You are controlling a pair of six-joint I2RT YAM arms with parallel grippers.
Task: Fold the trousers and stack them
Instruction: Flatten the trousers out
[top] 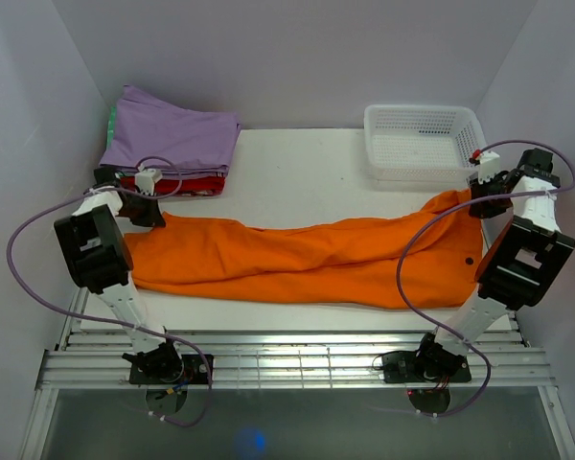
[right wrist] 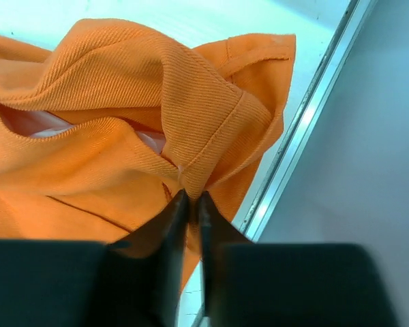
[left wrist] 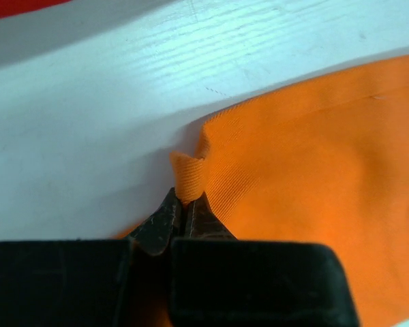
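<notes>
My trousers [top: 307,259] lie lengthwise across the near half of the table [top: 297,153], leg ends to the left and waist to the right. My left gripper [left wrist: 184,206] is closed on a small pinched-up fold at the far corner of the leg end. My right gripper [right wrist: 189,196] is clamped on the bunched waistband at the far right, beside the table's edge. From above, my left arm [top: 96,249] and right arm [top: 522,259] cover both grips, and the right one hides part of the waist. Farther back on the left, a lilac folded garment [top: 172,129] tops a red garment [top: 187,184]; whatever lies beneath is mostly hidden. At the far right sits a white basket [top: 422,144].
</notes>
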